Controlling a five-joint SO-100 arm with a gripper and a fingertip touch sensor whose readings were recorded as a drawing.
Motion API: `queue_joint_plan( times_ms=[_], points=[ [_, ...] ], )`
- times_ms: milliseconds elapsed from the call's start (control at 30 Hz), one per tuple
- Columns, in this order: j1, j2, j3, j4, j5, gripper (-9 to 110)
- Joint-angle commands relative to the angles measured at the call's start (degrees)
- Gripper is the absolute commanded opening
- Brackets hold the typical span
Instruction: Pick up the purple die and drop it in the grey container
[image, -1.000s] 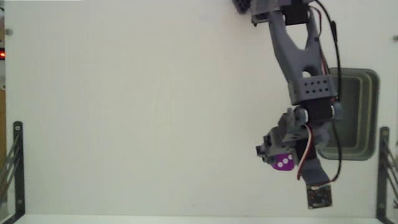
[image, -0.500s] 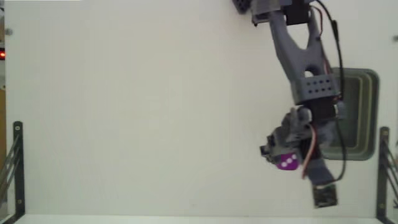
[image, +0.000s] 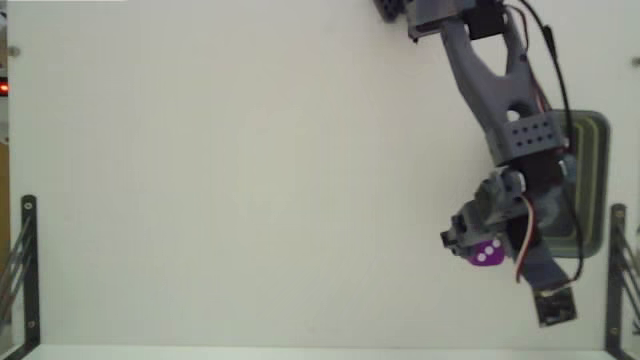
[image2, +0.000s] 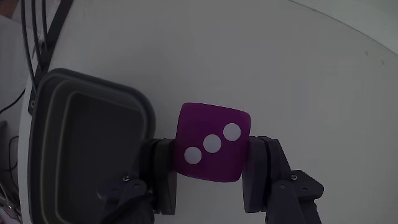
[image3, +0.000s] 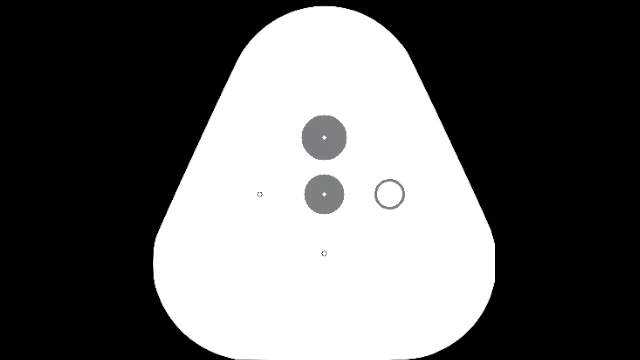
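Your purple die (image2: 211, 142) was right there in the wrist view, a bright purple-magenta cube with rounded corners, its facing side showing three white pips in a slanted row. It sat squeezed between the two dark fingers (image2: 264, 174), one pressed against each side, so your pincer (image2: 208, 177) was clamped on the die and carrying it. In the fixed view the same die (image: 486, 254) showed as a small purple spot with white pips at the tip of the pincer (image: 478, 250), low on the right side of the picture.

Just beside it in the wrist view, to the left, you had the grey container (image2: 43, 143): a grey-green tray with rounded corners, a thick rim and a deep hollow, much larger than the die. The die was outside the rim there, over the pale surface (image2: 280, 74) and not over the hollow. In the fixed view the grey container (image: 597, 140) lay at the right edge, mostly covered by your grey arm (image: 490, 85), which reached down from the top of the picture across the tray. Black cables (image: 560, 90) ran along the arm. A small dark camera board (image: 556, 305) hung below the pincer. The white surface (image: 250, 180) stretched away to the left, with black metal brackets (image: 28, 262) at both lower sides.
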Motion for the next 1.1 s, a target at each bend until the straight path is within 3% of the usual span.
queue_joint_plan(
  times_ms=[0, 1067],
  points=[
    [-2.67, 3.81, -1.68, 0.51, 0.18, 60],
    [-16.32, 6.59, 0.05, 1.61, 0.18, 60]
  ],
)
